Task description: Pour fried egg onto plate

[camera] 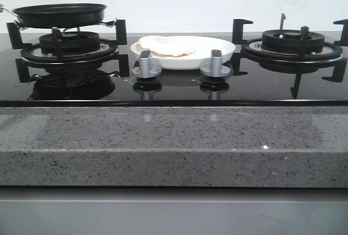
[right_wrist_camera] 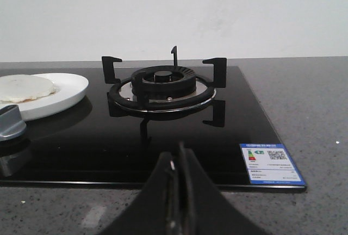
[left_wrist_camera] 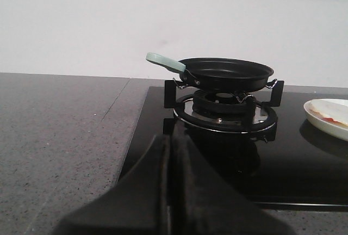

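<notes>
While both pincers sit narrow, fried egg [camera: 166,45] flat on plate [camera: 217,55], long axis seemingly left-right.

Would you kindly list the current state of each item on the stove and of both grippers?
fried egg: lying flat on the plate.
plate: upright between the burners, holding the egg.
frying pan: empty, level on the left burner.
right burner: bare, unlit.
stove knobs: upright in front of the plate.
left gripper: shut, empty.
right gripper: shut, empty.
</notes>
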`<state>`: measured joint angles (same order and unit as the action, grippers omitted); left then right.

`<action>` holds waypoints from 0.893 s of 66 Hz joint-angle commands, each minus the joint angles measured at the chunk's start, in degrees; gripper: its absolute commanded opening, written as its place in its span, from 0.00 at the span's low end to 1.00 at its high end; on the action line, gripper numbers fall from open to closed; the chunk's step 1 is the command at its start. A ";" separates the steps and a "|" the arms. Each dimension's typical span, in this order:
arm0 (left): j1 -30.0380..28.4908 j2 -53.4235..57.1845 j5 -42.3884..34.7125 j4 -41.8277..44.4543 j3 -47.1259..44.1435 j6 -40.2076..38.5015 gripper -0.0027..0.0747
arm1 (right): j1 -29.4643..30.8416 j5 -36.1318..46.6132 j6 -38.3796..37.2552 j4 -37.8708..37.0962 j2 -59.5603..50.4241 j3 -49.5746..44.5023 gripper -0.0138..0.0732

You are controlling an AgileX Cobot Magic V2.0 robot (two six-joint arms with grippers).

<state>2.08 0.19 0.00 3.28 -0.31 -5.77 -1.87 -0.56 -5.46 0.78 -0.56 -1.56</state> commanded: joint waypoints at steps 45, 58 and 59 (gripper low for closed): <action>-0.09 0.80 -4.81 -0.25 -0.34 -0.49 0.01 | 0.40 5.08 -2.89 -3.03 -1.11 0.44 0.08; -0.09 0.80 -4.81 -0.25 -0.34 -0.49 0.01 | 0.40 5.08 -2.89 -3.03 -1.11 0.44 0.08; -0.09 0.80 -4.81 -0.25 -0.34 -0.49 0.01 | 0.40 5.08 -2.89 -3.03 -1.11 0.44 0.08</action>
<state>2.08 0.19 0.00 3.28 -0.31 -5.77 -1.87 -0.45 -8.27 -1.45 -0.56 -1.56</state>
